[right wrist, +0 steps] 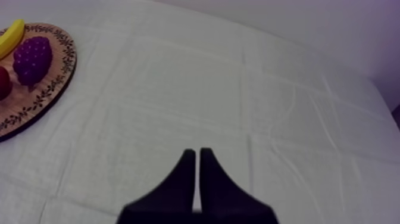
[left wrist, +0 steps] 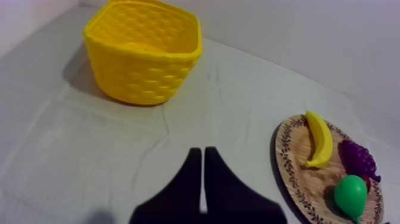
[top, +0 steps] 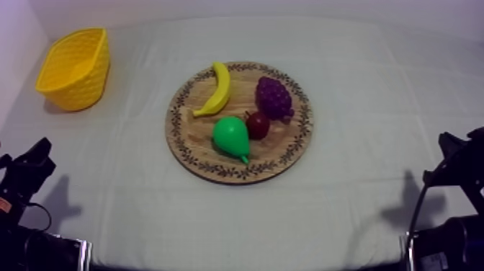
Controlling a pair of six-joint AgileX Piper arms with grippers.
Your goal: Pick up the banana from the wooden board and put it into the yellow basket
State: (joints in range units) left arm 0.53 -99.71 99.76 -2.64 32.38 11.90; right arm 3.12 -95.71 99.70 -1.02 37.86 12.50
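Observation:
A yellow banana (top: 217, 89) lies on the left part of the round wooden board (top: 194, 153), next to purple grapes (top: 274, 96), a green pear (top: 231, 137) and a small red fruit (top: 258, 125). The yellow basket (top: 75, 68) stands upright at the far left of the table. My left gripper (top: 36, 157) is raised at the left edge, shut on nothing. In the left wrist view its fingers (left wrist: 203, 156) lie together over bare cloth, with the basket (left wrist: 141, 50) ahead and the banana (left wrist: 319, 138) on the board (left wrist: 291, 156). My right gripper (right wrist: 197, 156) is shut on nothing over cloth, and it is raised at the right edge (top: 452, 148).
Grey-white cloth covers the table between both arms and the board. From the right wrist, the board (right wrist: 33, 104) with grapes (right wrist: 32, 59) lies well off to the side. A wall rises behind the basket.

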